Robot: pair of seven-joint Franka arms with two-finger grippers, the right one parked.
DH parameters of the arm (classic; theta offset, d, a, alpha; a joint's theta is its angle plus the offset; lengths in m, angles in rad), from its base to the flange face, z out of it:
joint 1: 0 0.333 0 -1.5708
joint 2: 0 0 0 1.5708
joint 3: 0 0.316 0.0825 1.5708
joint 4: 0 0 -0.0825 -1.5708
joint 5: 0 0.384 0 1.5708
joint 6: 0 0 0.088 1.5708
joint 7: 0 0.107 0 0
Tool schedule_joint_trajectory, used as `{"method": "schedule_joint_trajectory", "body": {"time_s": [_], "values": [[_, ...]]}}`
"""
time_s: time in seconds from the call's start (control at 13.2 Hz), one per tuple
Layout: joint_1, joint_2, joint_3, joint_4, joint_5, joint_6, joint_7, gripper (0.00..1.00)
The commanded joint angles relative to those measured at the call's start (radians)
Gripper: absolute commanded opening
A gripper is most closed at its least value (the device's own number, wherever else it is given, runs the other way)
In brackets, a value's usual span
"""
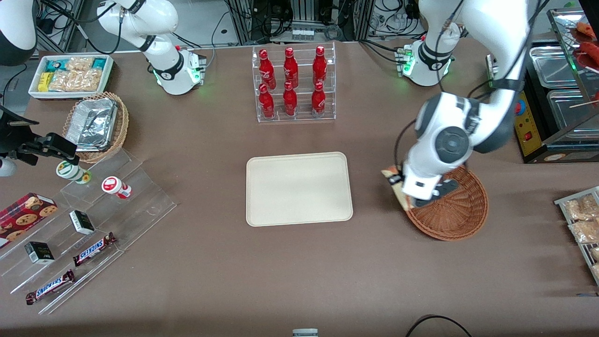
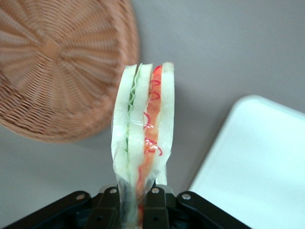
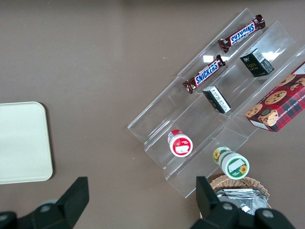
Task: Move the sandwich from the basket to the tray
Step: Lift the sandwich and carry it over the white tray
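Gripper (image 2: pixel 136 212) clamps sandwich (image 2: pixel 143 138) (upright) above brown table (image 1: pixel 210 262), beside basket (image 1: pixel 461 210).

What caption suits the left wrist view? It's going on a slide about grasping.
Gripper shut on the sandwich, held clear of the empty basket, with the tray close by.

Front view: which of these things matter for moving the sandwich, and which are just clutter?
Job:
sandwich, clamped in the gripper above the table between basket and tray
basket, now without it
tray, bare

Clutter:
cola bottle rack
foil containers
Snickers bars
cookie box
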Motion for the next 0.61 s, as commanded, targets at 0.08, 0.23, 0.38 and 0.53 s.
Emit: {"method": "schedule_joint_trajectory", "body": {"time_s": [0.08,0.23,0.38,0.53], "values": [[-0.171,0.116,0.015,0.13,-0.025,-0.021,-0.062,0.02],[-0.225,0.204,0.015,0.225,-0.026,-0.018,-0.07,0.02],[-0.27,0.289,0.015,0.311,-0.028,-0.01,-0.06,0.05],[-0.3,0.334,0.001,0.344,-0.039,0.033,-0.059,0.05]]}}
